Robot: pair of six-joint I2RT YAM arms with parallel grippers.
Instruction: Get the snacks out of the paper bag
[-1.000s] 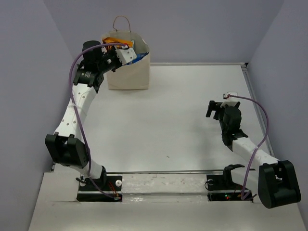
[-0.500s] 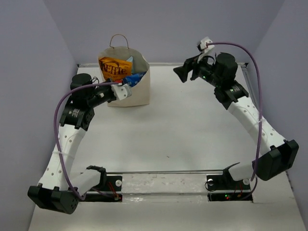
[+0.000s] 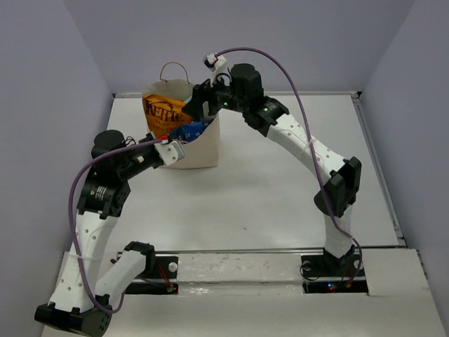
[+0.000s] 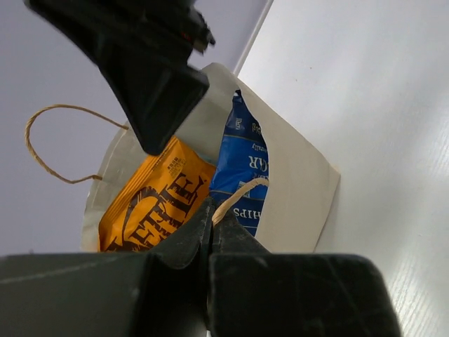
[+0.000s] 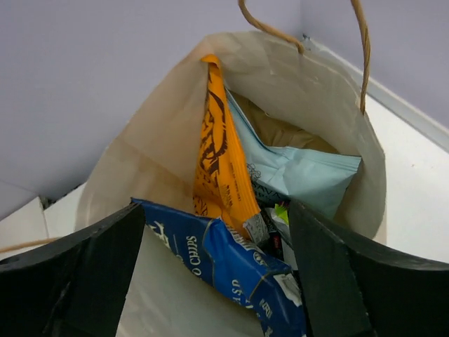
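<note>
The cream paper bag (image 3: 198, 149) stands at the back left of the table. My left gripper (image 3: 172, 151) is shut on its near brown loop handle (image 4: 235, 196) at the bag's front rim. My right gripper (image 3: 194, 107) is open just above the bag's mouth, and in the right wrist view (image 5: 217, 210) its jaws straddle the dark blue bag (image 5: 238, 270). An orange chip bag (image 5: 221, 165) stands upright behind it, with a light teal packet (image 5: 302, 172) deeper in. The orange (image 3: 161, 111) and blue (image 3: 191, 131) bags sit inside, below the rim. Lower packets are mostly hidden.
The bag's far handle (image 3: 174, 67) stands up against the purple back wall. The left wall runs close beside the bag. The white table (image 3: 280, 196) stretches to the right and front, with a raised rim along the back and right edges.
My right arm has swung from the table's right side across to the bag's mouth. My left arm has drawn back toward the near side, still on the handle, tilting the bag open.
</note>
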